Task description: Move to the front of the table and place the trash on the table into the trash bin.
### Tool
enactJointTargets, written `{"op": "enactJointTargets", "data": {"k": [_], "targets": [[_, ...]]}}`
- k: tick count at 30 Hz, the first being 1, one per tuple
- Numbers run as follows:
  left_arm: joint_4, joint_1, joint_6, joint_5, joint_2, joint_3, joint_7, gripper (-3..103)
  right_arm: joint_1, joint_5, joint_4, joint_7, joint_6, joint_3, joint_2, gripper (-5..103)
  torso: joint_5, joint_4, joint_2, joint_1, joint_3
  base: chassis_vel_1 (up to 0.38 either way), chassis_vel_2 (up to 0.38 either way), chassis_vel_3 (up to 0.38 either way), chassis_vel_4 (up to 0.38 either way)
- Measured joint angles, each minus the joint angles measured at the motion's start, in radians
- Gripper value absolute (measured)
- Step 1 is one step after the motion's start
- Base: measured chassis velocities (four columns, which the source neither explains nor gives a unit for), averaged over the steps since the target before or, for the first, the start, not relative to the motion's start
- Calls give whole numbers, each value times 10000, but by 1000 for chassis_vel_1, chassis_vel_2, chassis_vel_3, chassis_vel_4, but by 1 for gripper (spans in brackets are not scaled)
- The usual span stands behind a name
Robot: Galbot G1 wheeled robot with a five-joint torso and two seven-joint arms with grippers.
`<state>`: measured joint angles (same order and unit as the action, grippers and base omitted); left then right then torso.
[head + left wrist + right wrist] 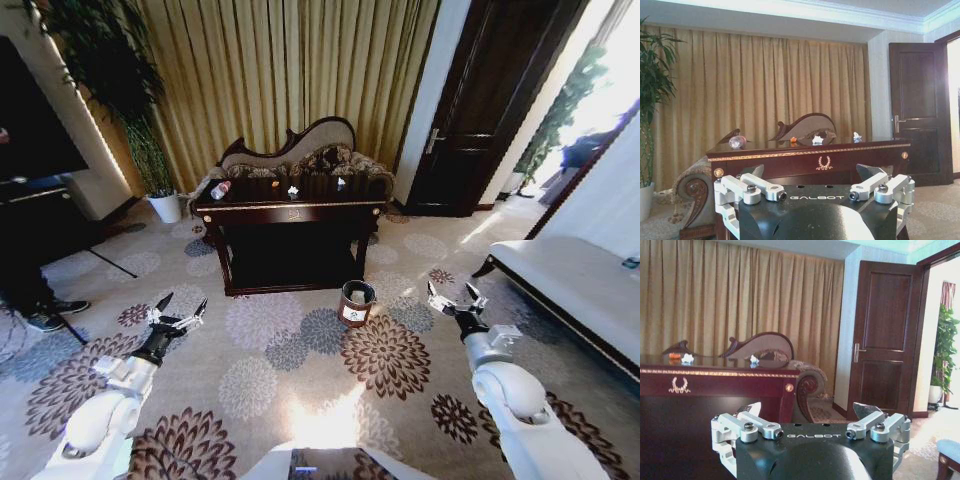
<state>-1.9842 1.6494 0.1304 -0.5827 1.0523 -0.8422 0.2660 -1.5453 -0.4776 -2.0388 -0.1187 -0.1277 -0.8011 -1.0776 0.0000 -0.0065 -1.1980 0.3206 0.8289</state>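
Note:
The dark glossy table (pixel 290 213) with gold trim stands ahead of me across the carpet. On its top lie the trash: a clear bottle with a red label (pixel 221 189), a tiny orange piece (pixel 276 184), a crumpled white paper scrap (pixel 293 190) and a small whitish bit (pixel 341 183). The round dark-brown trash bin (pixel 356 303) sits on the floor by the table's front right leg. My left gripper (pixel 178 312) and right gripper (pixel 452 296) hover low in front of me, both open and empty, well short of the table. The left wrist view shows the bottle (pixel 737 141) and the paper scrap (pixel 817 140).
A patterned sofa (pixel 300 155) stands behind the table against gold curtains. A white plant pot (pixel 166 207) sits at the left, a dark door (pixel 480 110) at the back right, and a white bench (pixel 570 290) along the right. A person's feet (pixel 45 315) are at the left edge.

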Motion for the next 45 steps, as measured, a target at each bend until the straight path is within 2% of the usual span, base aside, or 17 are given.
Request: {"op": "enactJointTargets", "data": {"k": [6, 14, 34, 45], "targets": [[-73, 18, 15, 44, 16, -52, -17, 100, -21, -47, -65, 0, -114, -33, -52, 100, 0, 0, 0, 0, 0, 0, 0, 0, 0], [-278, 38, -52, 25, 70, -167, -257, 100, 17, -671, -254, -1, -109, -10, -79, 100, -1, 1, 0, 0, 0, 0, 0, 0, 0], [-293, 99, -87, -17, 163, -185, -261, 100, -23, -715, -219, -1, 574, 34, -303, 100, 0, 1, 0, 0, 0, 0, 0, 0, 0], [-178, 51, -69, -49, 100, -218, -227, 100, -34, -705, -153, -1, 589, -23, -294, 100, 0, 0, -1, -1, -1, 0, 0, 0, 0]]}}
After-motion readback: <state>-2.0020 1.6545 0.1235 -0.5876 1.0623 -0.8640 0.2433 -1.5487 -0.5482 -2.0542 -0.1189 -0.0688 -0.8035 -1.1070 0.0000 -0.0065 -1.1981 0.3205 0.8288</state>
